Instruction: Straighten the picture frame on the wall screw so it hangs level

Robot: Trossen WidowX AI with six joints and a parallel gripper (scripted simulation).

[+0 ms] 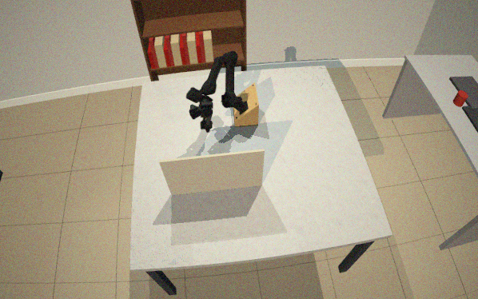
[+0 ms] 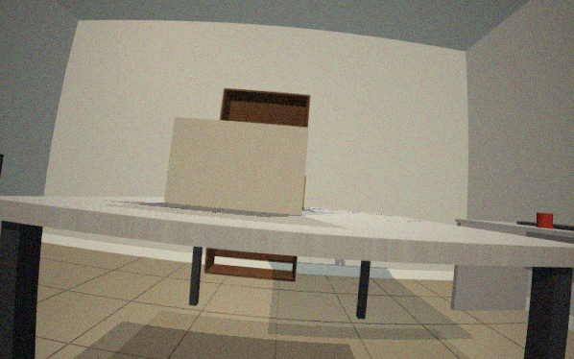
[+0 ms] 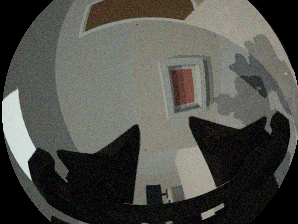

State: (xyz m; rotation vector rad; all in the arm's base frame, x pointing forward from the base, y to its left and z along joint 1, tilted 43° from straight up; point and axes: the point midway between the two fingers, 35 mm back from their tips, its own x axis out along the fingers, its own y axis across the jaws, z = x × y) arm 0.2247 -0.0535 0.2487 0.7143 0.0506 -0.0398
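Observation:
The picture frame [image 3: 167, 85] has a pale border around a red picture and shows ahead of the fingers in the wrist view. It looks slightly tilted there, but the view itself is turned, so I cannot tell which side is higher. The top and exterior views show only the back of the upright beige panel [image 1: 216, 172] [image 2: 235, 165], which hides the frame. The screw and notched strip are hidden. My gripper [image 1: 200, 121] [image 3: 164, 122] is partly open and empty, on the arm's side of the panel. The frame lies beyond the fingertips, with no contact visible.
The arm stands beside a wooden wedge [image 1: 249, 113] on the white table [image 1: 316, 180]. A brown bookcase [image 1: 192, 25] [image 2: 266, 111] holds red and cream books against the wall. A side desk at the right carries a red cylinder [image 1: 460, 98] [image 2: 544, 220]. Arm shadows cross the wrist view's right side.

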